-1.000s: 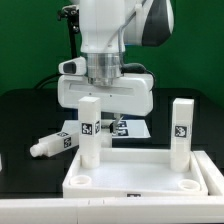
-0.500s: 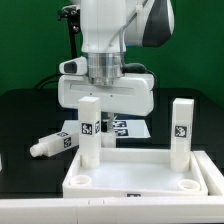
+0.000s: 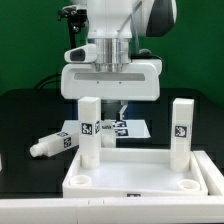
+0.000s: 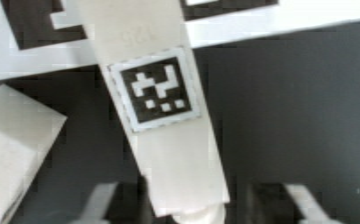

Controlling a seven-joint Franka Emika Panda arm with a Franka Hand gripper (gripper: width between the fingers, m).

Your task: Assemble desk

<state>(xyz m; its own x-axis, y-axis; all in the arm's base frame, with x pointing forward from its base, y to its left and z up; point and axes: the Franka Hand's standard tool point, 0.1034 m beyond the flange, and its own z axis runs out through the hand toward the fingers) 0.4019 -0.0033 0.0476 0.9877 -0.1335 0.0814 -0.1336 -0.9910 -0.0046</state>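
- Finding the desk's white plastic rectangular rimmed tabletop panel (image 3: 135,190) lying flat on the matte black table (image 3: 22,122) at the front of the exterior view, hollow side up, probably so that legs can go in from above.
- Noting two round corner sockets (image 3: 80,182) at its near corners, both empty.
- Noting a blocky white square-section leg (image 3: 90,130), tagged in black and white, standing upright at the far corner on the exterior view's left; with its foot visible inside the rim, seeing it to be seated in a socket.
- Seeing a second upright white tagged leg (image 3: 181,130) at the far corner on the exterior view's right, well apart from the first.
- Spotting a third white tagged leg (image 3: 55,145) lying on its side on the table at the exterior view's left, its rounded end pointing outward, seemingly waiting for a later pick.
- Watching the two-finger gripper (image 4: 203,205) hanging behind the first upright leg, jaws parted; in the wrist view, seeing pale fingers (image 4: 301,200) flanking another tagged leg with dark gaps on both sides, so gripping nothing.
- Placing the marker board (image 3: 133,128) flat on the table behind the legs, thin and printed with tags.
- Reading all kit parts as smooth, hard, faintly glossy plastic with crisp edges, likely suiting a square-on pinch across flat faces.
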